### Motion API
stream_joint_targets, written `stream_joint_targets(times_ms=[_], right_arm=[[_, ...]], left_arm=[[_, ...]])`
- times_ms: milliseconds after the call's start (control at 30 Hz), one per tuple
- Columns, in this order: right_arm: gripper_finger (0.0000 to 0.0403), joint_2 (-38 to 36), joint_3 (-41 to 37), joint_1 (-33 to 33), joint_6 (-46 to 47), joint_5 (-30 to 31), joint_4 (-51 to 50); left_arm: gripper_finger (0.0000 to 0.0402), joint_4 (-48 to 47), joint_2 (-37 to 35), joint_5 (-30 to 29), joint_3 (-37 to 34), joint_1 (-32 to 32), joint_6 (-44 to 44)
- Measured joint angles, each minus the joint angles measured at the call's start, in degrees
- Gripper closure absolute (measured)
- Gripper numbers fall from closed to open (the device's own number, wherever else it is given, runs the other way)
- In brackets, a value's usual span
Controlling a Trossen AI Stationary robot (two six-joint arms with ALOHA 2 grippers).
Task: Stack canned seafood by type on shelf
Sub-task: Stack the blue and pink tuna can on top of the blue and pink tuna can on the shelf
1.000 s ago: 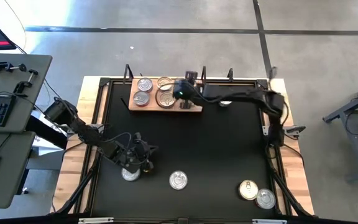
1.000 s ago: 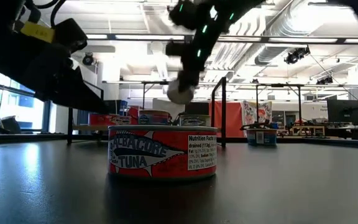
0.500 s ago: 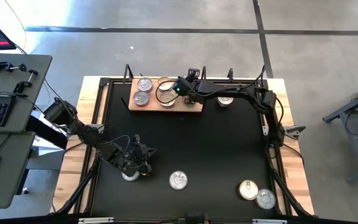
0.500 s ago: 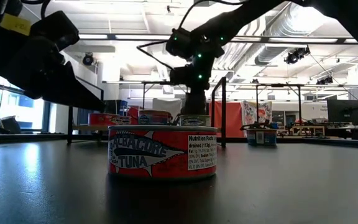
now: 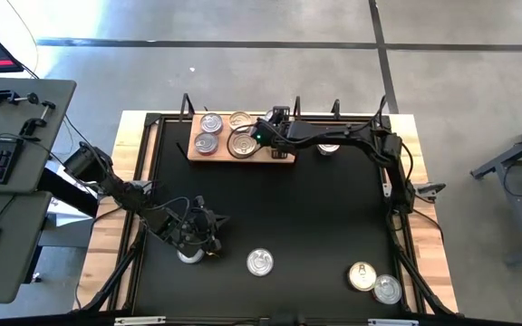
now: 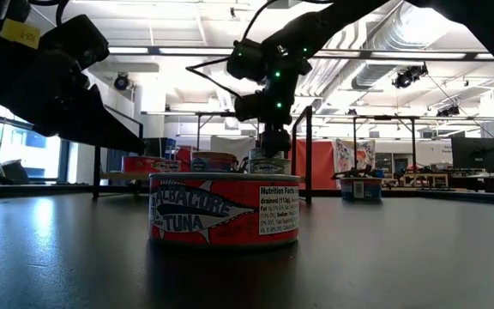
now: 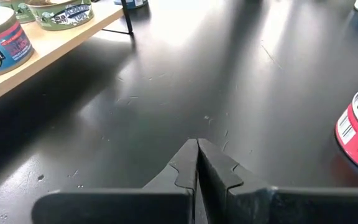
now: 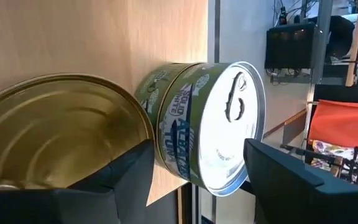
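Right gripper (image 5: 266, 145), jaws closed on the green albacore tin (image 8: 197, 124), holds it at the shelf's (image 5: 284, 159) right end.

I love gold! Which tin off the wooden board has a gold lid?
The round gold-lidded tin by the black table's right edge, beside a silver-lidded tin; others off-board look silver.

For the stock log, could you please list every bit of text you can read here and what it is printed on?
"ALBACORE TUNA": red tin on the table, low view.
"Nutrition Facts", "drained (113g)": same tin; finer print below too small.
"SOLID WHITE ALBACORE": green tin on the shelf.
"Planet": blue tin; remainder cut off.
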Motion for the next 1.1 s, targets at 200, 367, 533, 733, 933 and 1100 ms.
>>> stream_joint_targets(times_ms=[200,367,533,733,933,1100], right_arm=[[0.0161,-2.47,0.0,2.05,2.72,-0.74,0.99],[0.0161,-6.42,0.02,5.89,11.49,-13.33,4.5],[0.016,-7.2,-1.82,11.86,18.08,-25.28,8.85],[0.0168,-8.23,-14.58,21.41,25.88,-20.19,15.45],[0.0199,-17.07,-29.94,30.3,42.59,-10.77,15.76],[0.022,-29.28,-41.43,37.92,56.21,-9.46,16.99]], left_arm=[[0.04,0.0,0.0,0.02,0.0,0.0,0.0],[0.04,-0.01,0.0,-0.06,0.0,0.0,0.02],[0.04,-0.02,0.0,-0.11,0.0,0.0,-0.04],[0.04,-0.08,0.0,-0.3,0.0,-1.31,-0.39],[0.04,-0.02,0.02,-0.76,0.0,-2.67,-1.55],[0.04,0.99,0.02,-0.92,0.02,-2.29,-1.53]])
